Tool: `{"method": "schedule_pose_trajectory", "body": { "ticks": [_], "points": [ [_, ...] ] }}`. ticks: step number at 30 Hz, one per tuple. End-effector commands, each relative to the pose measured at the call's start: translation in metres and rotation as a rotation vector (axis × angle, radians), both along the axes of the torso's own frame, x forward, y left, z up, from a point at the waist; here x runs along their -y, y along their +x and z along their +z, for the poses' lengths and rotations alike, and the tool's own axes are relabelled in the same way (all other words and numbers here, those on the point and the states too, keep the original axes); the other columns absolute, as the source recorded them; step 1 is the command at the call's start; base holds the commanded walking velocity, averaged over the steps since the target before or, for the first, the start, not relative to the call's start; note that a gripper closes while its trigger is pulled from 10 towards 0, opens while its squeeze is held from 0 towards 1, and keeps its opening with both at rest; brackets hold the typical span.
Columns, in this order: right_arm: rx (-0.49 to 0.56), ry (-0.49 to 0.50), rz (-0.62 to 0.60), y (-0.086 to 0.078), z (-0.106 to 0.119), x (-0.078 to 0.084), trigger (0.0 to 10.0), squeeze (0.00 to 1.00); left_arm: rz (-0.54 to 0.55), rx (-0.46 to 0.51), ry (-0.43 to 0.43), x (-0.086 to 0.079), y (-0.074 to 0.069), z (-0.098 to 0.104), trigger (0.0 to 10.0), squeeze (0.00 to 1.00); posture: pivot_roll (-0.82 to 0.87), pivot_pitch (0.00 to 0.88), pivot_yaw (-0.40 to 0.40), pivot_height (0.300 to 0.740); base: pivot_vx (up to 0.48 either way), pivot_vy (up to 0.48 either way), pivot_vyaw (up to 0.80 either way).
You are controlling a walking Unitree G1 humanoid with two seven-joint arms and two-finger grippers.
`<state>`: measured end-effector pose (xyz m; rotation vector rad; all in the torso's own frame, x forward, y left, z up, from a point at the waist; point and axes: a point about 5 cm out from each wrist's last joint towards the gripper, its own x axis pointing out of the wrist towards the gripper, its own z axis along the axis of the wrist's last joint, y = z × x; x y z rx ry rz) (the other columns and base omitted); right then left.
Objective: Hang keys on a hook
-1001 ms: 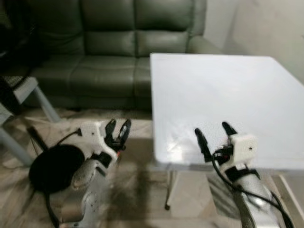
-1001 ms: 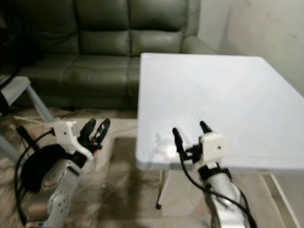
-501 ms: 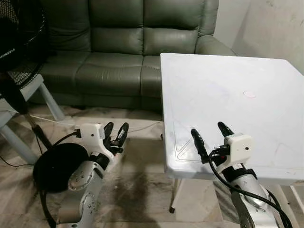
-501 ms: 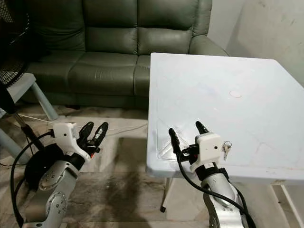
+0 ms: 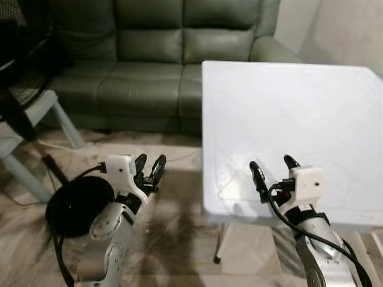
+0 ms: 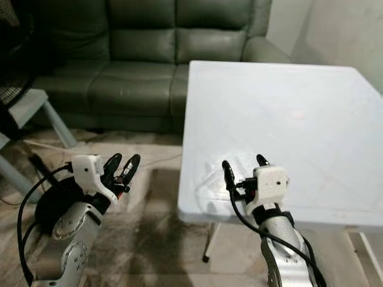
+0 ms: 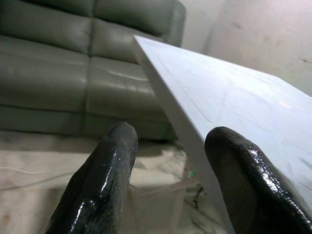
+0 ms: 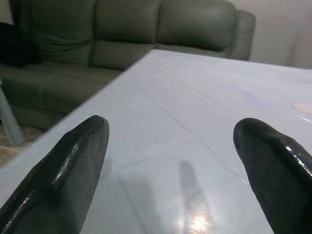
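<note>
- the right gripper (image 5: 274, 171) hangs over the near edge of the white table (image 5: 311, 113), fingers spread wide with nothing between them. the right wrist view has both black fingertips (image 8: 73, 161) far apart with bare tabletop in the gap
- the left gripper (image 5: 149, 169) is out over the floor, off to the left of the table and well apart from it. its fingers are parted a fair bit, narrower than the right one's, and it's holding nothing. the left wrist view looks along them at the table's edge and the couch
- keys: can't make them out anywhere in these shots. the heads-up views are a bit soft and the right gripper's white housing covers a patch of the table near the edge, so can't tell where they are. no hook to be made out either
- the tabletop has a faint pinkish round mark (image 8: 302, 107) further back on the right side
- behind it all there's a dark green leather sofa (image 5: 149, 66) against the wall
- on the left a black fan base (image 5: 78, 206) sits on the tiled floor (image 5: 179, 233) just beside the left arm, with a cable running off it
- a pale stool or chair leg (image 5: 60, 116) stands at the far left near the sofa
</note>
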<state>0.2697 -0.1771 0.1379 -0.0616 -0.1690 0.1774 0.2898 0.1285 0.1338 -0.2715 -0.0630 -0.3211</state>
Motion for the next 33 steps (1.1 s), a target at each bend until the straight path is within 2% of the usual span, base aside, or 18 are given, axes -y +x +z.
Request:
{"method": "schedule_pose_trajectory", "body": {
  "ticks": [1, 14, 26, 33],
  "points": [
    [-0.014, 0.009, -0.010, -0.0003, -0.0013, 0.0016, 10.0, 0.00, -0.008, 0.015, 0.017, 0.0005, -0.0005, 0.0031, 10.0, 0.00, 0.03, 0.139, -0.015, 0.740, 0.000, 0.000, -0.77],
    [-0.011, 0.019, -0.010, 0.0003, -0.0008, 0.0012, 10.0, 0.00, -0.021, 0.023, 0.028, 0.0028, -0.0003, 0.0039, 10.0, 0.00, 0.03, 0.135, -0.013, 0.740, 0.000, 0.000, -0.77],
    [-0.010, 0.031, -0.008, 0.0007, -0.0001, 0.0004, 10.0, 0.00, -0.026, -0.002, -0.021, 0.0049, 0.0016, 0.0032, 10.0, 0.00, 0.03, 0.124, -0.009, 0.740, 0.000, 0.000, -0.75],
    [0.003, 0.033, -0.009, 0.0005, 0.0008, 0.0003, 10.0, 0.00, -0.035, -0.030, 0.013, 0.0087, 0.0023, -0.0008, 10.0, 0.00, 0.03, 0.116, -0.007, 0.740, 0.000, 0.000, 0.00]
  ]
}}
